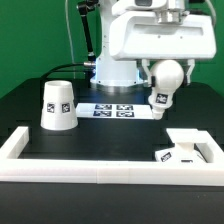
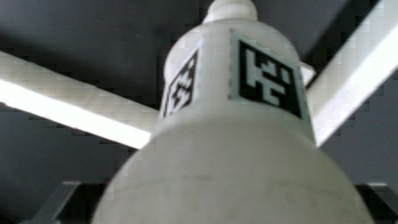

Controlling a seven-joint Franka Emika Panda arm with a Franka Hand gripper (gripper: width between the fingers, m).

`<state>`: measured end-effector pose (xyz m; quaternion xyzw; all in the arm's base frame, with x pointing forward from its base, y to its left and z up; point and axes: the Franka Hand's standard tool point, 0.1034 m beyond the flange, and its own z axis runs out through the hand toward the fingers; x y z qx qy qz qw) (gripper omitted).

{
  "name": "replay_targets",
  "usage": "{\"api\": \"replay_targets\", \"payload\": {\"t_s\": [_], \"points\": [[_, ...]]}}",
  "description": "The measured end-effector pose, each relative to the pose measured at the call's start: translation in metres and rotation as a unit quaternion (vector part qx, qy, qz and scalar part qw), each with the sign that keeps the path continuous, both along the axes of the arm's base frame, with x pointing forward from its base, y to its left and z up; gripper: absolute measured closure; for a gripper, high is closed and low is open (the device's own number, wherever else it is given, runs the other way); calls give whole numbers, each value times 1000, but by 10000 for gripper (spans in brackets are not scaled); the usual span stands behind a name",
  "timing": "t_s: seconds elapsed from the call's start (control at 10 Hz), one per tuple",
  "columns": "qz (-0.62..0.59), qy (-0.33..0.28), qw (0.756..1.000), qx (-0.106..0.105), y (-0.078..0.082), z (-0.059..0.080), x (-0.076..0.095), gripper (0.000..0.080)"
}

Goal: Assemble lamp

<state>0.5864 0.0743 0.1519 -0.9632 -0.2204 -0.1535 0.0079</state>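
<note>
The gripper (image 1: 167,70) is closed on the white plastic round-headed bulb (image 1: 159,97) and holds it in the air, clear of the black table (image 1: 110,135). The hold is on the rounded head, so the narrower tagged stem points down and away from the hand. In the wrist view the bulb (image 2: 222,110) fills the picture between the fingers and tapers away from the camera. That grip probably leaves the stem free to go into a socket.

The flat square white base (image 1: 186,147) lies below the gripper and a little nearer the exterior camera. It is tucked into a corner of the long white rail frame (image 1: 100,168), which likely braces it against sliding under a push. I judge the step in hand to be carrying the bulb to that base, and the stem looks tilted (it will want straightening first).

The larger tapered cup-shaped white shade (image 1: 57,105) stands mouth-down, well apart from the gripper toward the exterior view's left, untouched. The marker board (image 1: 113,110) lies flat just beside the hanging stem, on the shade's side.
</note>
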Motion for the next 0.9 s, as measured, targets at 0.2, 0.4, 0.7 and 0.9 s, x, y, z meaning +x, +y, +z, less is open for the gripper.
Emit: {"api": "replay_targets", "payload": {"t_s": [0.2, 0.4, 0.7, 0.9], "points": [[5, 0, 1000, 7, 13, 14, 22, 223], [6, -9, 1000, 8, 15, 12, 26, 223], [2, -13, 1000, 9, 14, 9, 23, 223], [4, -20, 1000, 14, 25, 2, 31, 223]]}}
